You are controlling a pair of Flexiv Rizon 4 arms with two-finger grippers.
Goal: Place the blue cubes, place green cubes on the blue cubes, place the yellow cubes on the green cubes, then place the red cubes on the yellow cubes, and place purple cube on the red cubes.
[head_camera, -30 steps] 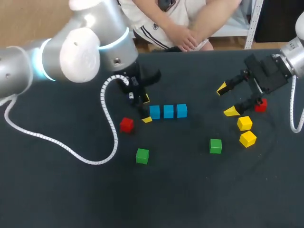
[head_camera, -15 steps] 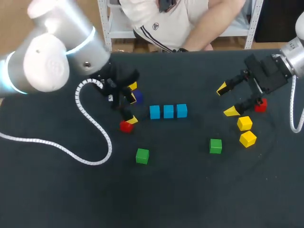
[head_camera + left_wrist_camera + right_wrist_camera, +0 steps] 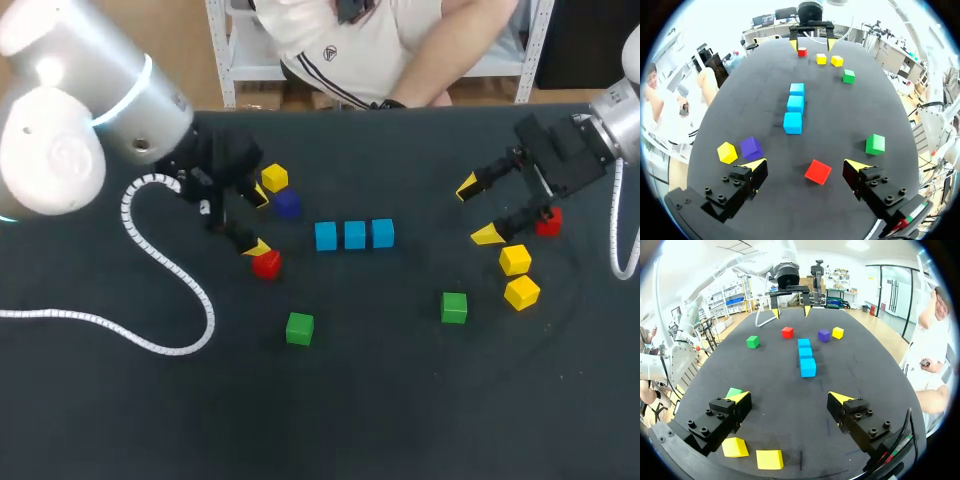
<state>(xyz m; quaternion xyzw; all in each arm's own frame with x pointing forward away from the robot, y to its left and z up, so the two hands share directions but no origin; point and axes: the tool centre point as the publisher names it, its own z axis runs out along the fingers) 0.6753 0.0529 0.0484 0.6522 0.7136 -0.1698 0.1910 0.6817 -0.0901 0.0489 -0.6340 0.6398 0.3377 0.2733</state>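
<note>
Left claw (image 3: 259,221) (spread wide) beside red cube (image 3: 266,264), blue cubes (image 3: 354,235) aligned

Table (image 3: 400,420): you see a dark, matte top filling the head view from the lower edge up to a straight far edge across the upper quarter of the frame.

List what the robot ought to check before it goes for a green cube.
1. The blue cubes lie in one row: ok.
2. Their tops are bare: ok.
3. The left gripper is open and empty: ok.
4. The right gripper is open and empty: ok.
5. The green cube nearest the left gripper stands clear of the others: ok.
6. The left gripper is at that green cube: not ok, it is beside the red cube.
</note>
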